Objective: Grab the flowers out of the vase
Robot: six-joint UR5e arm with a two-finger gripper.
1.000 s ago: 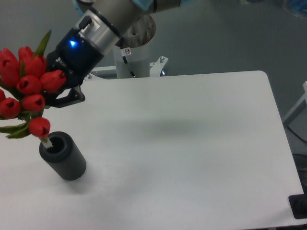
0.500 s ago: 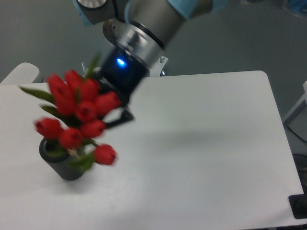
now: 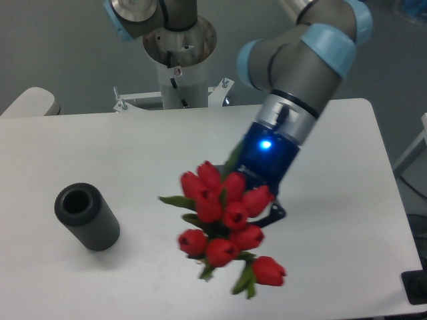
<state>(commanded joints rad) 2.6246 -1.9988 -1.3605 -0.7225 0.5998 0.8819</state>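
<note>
The tool [image 3: 257, 212] grips the flowers [image 3: 225, 227] (clear of the vase [image 3: 87, 217]) above the worktop's [image 3: 167, 147] near edge.

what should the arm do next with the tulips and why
Probably lower the flowers toward the bare table and set them down. The gripper carries them well to the right of the vase, whose hole is empty, so the lifting out looks done.

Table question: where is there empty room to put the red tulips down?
Free: the table between the vase and the tulips, the whole back strip, and the right side toward the rounded corner. Crowded: the front left by the vase, and under the gripper holding the bunch.
</note>
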